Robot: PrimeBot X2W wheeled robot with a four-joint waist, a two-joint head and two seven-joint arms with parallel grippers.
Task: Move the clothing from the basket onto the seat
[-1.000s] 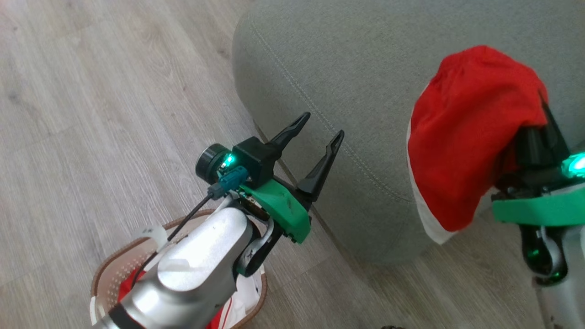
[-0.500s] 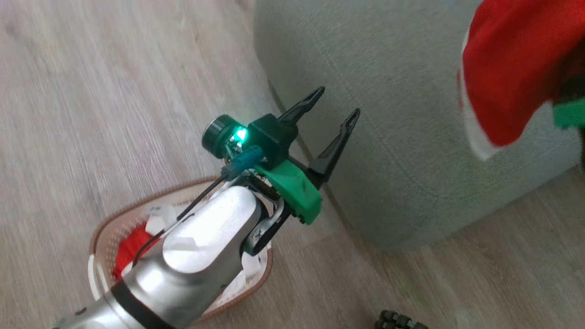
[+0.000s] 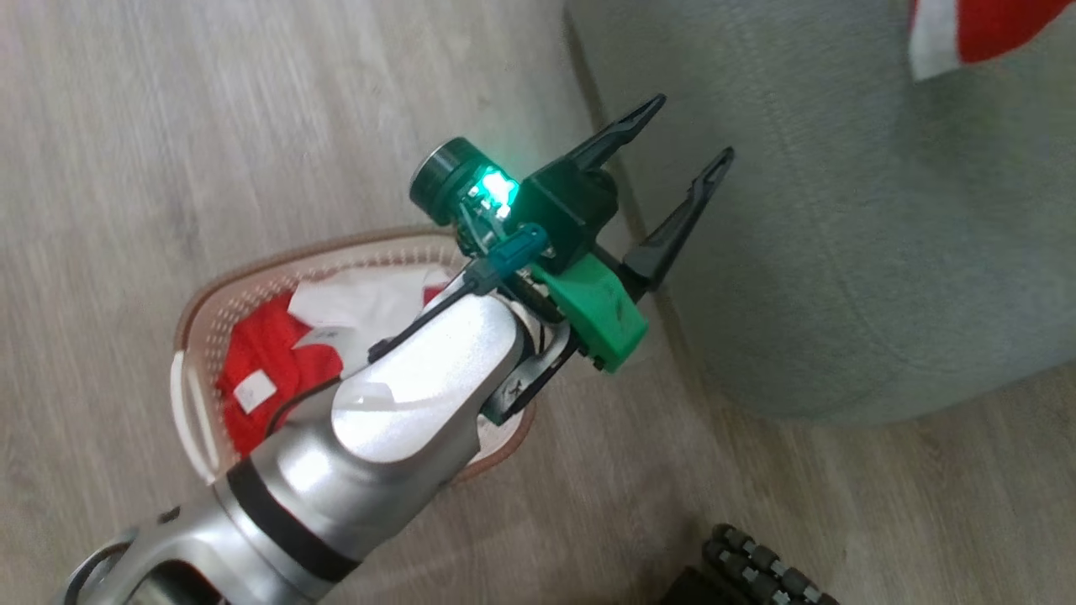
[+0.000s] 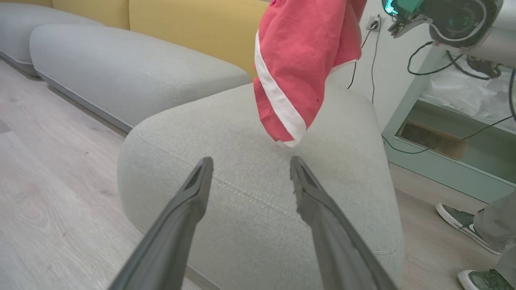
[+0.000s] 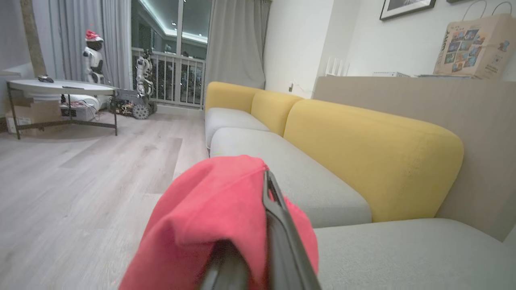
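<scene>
My right gripper (image 5: 264, 181) is shut on a piece of red clothing (image 5: 217, 201) with a white stripe, which drapes over its fingers. In the left wrist view this garment (image 4: 298, 60) hangs just above the grey-green seat (image 4: 242, 133). Its lower edge (image 3: 983, 25) shows at the head view's top right, over the seat (image 3: 841, 252). My left gripper (image 3: 689, 130) is open and holds nothing, raised by the seat's corner and over the basket's far end. The cream basket (image 3: 252, 269) stands on the floor with more red and white clothing (image 3: 269, 361) inside, partly hidden by my left forearm.
Wooden floor surrounds the seat. Yellow sofa backs (image 5: 363, 153) run behind the grey cushions. A person's shoes (image 4: 463, 221) stand on the floor right of the seat, near a low shelf (image 4: 443, 137) with cables. A dark ribbed wheel (image 3: 756, 563) sits at the head view's bottom.
The head camera has swung, so more of the basket shows. The held red garment has gone from the right side to the view's top right corner. Both grippers keep their states.
</scene>
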